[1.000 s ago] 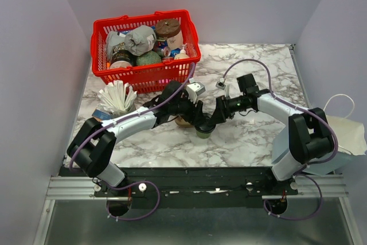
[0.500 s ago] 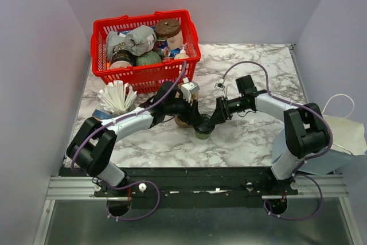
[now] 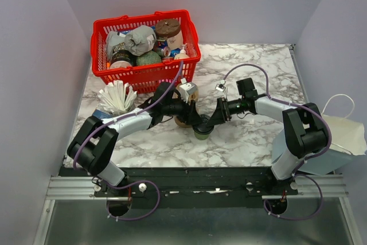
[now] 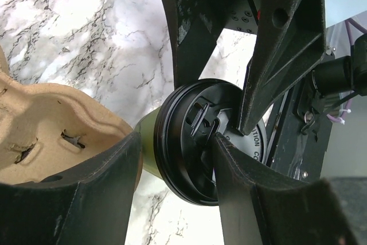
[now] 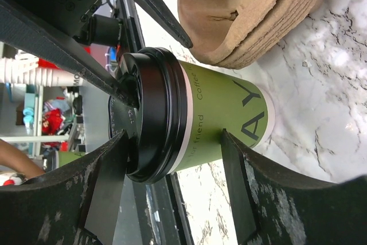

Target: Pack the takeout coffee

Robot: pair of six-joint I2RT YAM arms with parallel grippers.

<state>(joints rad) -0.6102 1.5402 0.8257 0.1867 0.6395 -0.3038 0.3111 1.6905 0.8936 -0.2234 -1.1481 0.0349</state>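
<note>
The takeout coffee, a green paper cup (image 3: 202, 135) with a black lid (image 3: 202, 129), stands on the marble table just in front of the brown cardboard carrier (image 3: 184, 121). My left gripper (image 3: 197, 123) comes in from the left and my right gripper (image 3: 210, 123) from the right, and they meet over the lid. In the left wrist view my left gripper (image 4: 175, 136) is open: one fingertip (image 4: 217, 139) rests on the lid (image 4: 192, 159) and the other stands beside the green side (image 4: 148, 148). In the right wrist view my right gripper (image 5: 172, 135) is open, with one finger on the lid (image 5: 152, 113) and the other against the cup's side (image 5: 229, 110).
A red basket (image 3: 146, 76) full of goods stands at the back left. A cup of white stirrers (image 3: 117, 98) is at the left. A white bag (image 3: 344, 133) lies off the table's right edge. The carrier also shows in the wrist views (image 4: 51, 119) (image 5: 246, 10).
Both wrists have shifted slightly while staying at the lid. The left wrist has drawn back a little to the left. The cup has stayed in place.
</note>
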